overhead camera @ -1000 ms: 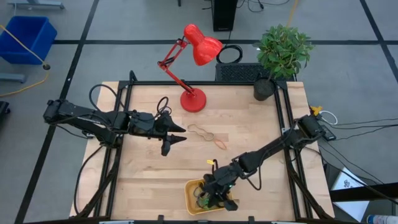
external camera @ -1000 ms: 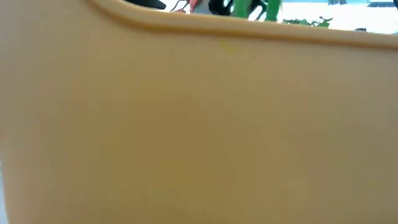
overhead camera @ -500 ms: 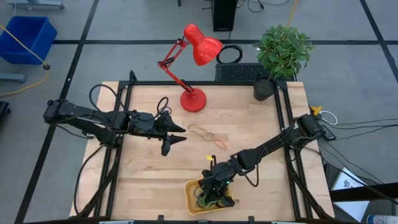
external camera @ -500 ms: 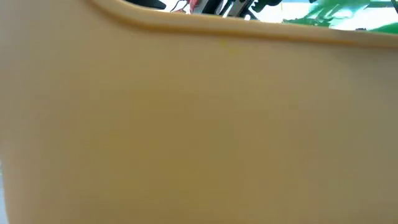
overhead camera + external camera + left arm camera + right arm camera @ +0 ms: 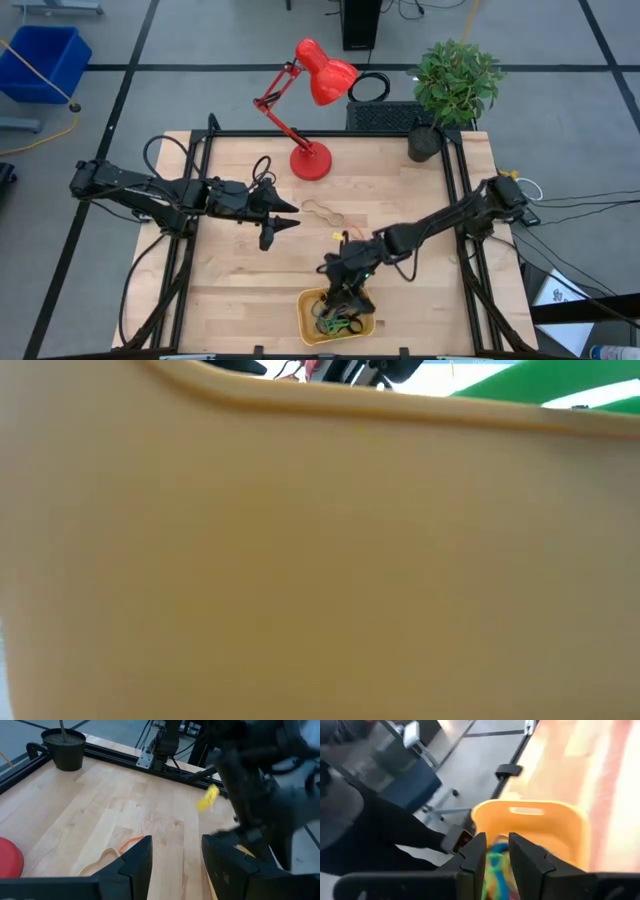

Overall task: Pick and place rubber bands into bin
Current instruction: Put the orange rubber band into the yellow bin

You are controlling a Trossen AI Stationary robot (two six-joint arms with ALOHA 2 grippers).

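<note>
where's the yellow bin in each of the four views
High view: the bin sits at the table's near edge, under the right gripper.
Low view: its wall fills nearly the whole picture.
Left wrist view: only a sliver, if any, behind the right arm.
Right wrist view: just past the fingers.
Shared landmark: the right gripper over the bin.

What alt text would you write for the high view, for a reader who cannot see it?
Seen from above, the right hand hangs over the yellow bin at the table's near edge, with bands inside it. The left hand waits, open, beside two bands on the wood. A red lamp and a plant stand at the far edge.
</note>
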